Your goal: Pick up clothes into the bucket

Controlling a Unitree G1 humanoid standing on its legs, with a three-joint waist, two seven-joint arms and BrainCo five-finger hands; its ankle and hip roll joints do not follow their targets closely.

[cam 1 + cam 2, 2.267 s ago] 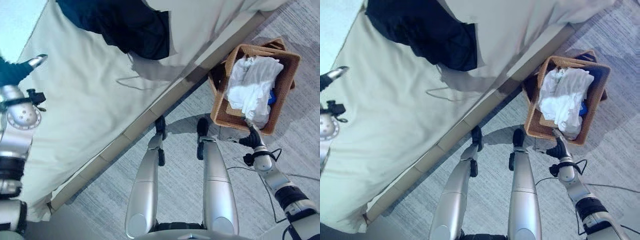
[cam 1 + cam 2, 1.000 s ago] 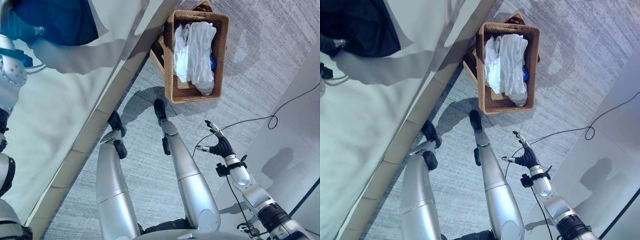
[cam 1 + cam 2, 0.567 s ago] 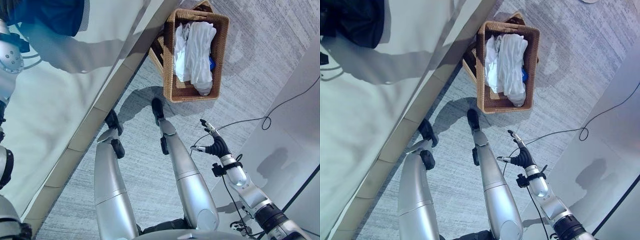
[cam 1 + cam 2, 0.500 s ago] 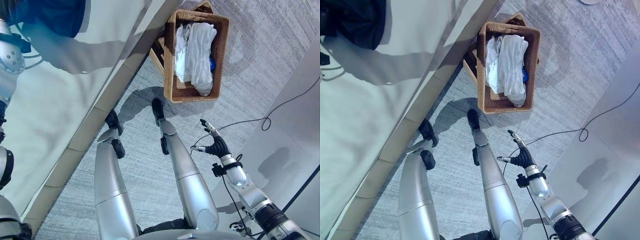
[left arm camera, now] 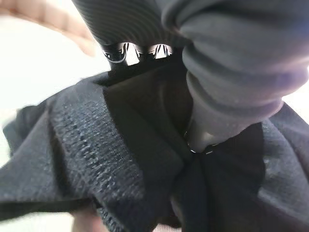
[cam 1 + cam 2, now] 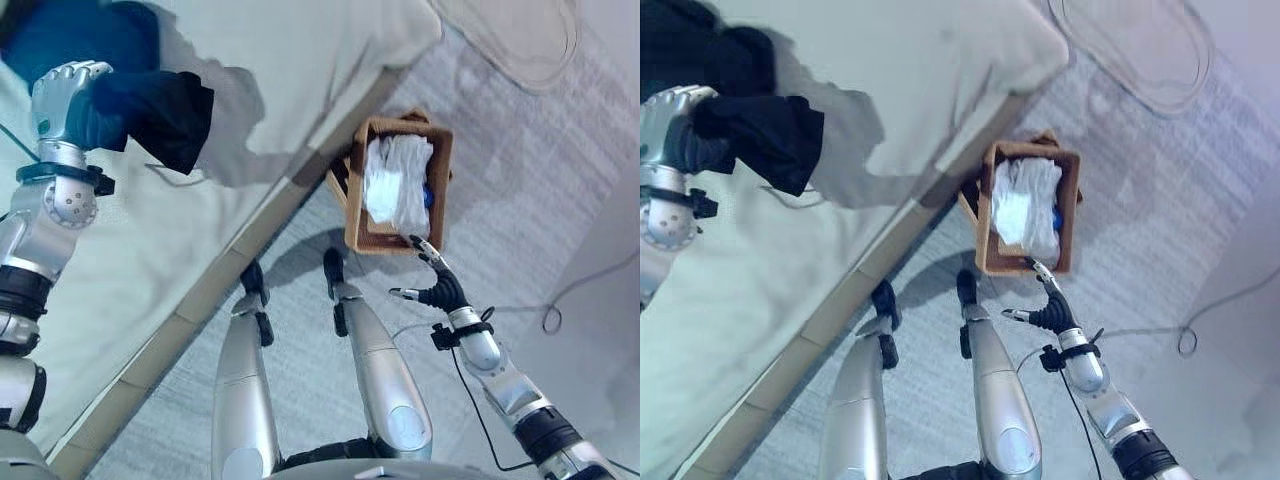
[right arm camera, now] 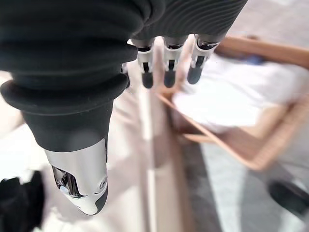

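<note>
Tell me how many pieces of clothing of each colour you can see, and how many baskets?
Dark garment: 1, on the bed, grasped by the left hand.
White clothes: 1 bundle, in the basket; separate pieces can't be told.
Wicker baskets: 2.
Total: 4.

A wide bed (image 6: 300,90) with a pale sheet runs from the near left up to the far middle, its corner rounded at the far end. A light wooden frame edge (image 6: 200,300) runs along its side just above the floor. The floor (image 6: 520,200) is grey carpet with a fine streaked weave. A thin cord (image 6: 590,285) trails across it at the right, and a pale rounded rug lies beyond the bed's corner.
</note>
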